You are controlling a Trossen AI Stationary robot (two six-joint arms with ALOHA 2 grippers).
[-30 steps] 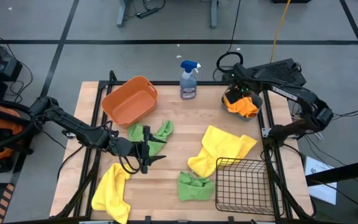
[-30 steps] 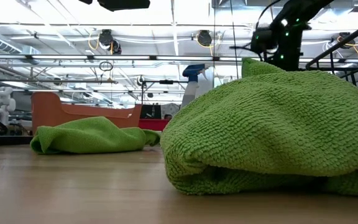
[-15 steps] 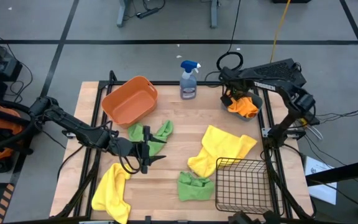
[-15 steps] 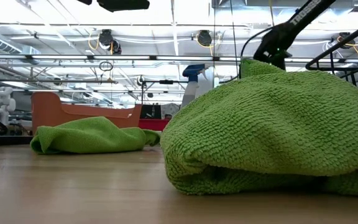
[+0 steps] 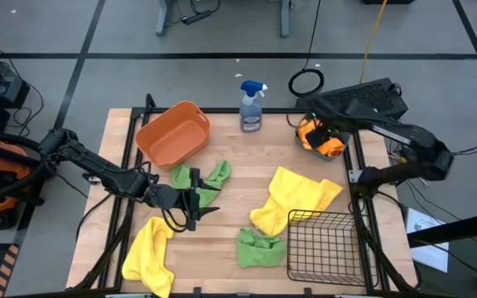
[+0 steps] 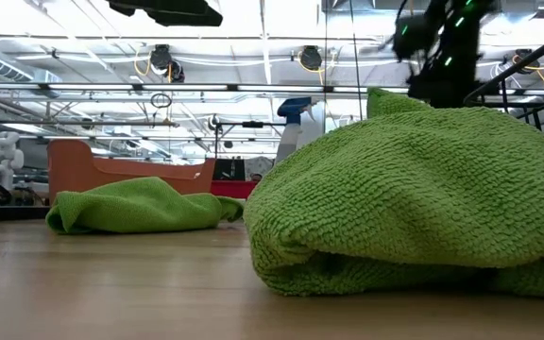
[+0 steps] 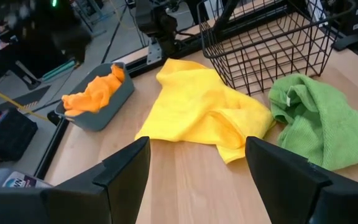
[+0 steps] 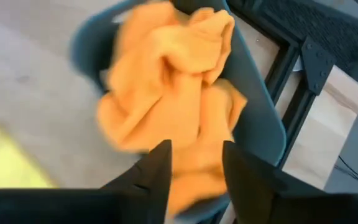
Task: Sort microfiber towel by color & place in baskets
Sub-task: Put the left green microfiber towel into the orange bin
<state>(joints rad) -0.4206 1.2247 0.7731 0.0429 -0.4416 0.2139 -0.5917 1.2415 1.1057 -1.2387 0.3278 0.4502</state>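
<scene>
Progress, high view: orange towels (image 5: 321, 139) sit heaped in the teal bin (image 5: 344, 146) at the far right corner, w/ the right gripper (image 5: 315, 124) directly over them; that's the only colour sorted as far as I can see. Orange tub (image 5: 175, 132) and wire basket (image 5: 324, 247) both look empty. Left gripper (image 5: 199, 201) hangs mid-table, fingers spread, holding nothing; a green towel (image 5: 201, 176) lies just beyond it, a yellow towel (image 5: 149, 252) near it toward the front edge, a second yellow towel (image 5: 292, 199) and second green towel (image 5: 259, 247) off to its far side, by the basket. Spray bottle (image 5: 252, 107) stands at the back btwn tub and bin. Low view: one green towel (image 6: 414, 198) fills the foreground, another (image 6: 130, 206) lies further back in front of the orange tub (image 6: 111, 170); no gripper clear here. Left wrist view: past the parted fingers (image 7: 120, 174), a yellow towel (image 7: 201, 106) and green towel (image 7: 319, 118) lie ahead, touching the wire basket (image 7: 266, 43) but not in it; orange pile (image 7: 95, 92) in the bin (image 7: 101, 112) beyond. Right wrist view: fingers (image 8: 157, 168) apart and empty, right above the orange cloth (image 8: 166, 106), so I'd judge the drop done. Left to do, est.: two yellows, two greens, approx. 2/3 of the job.
</scene>
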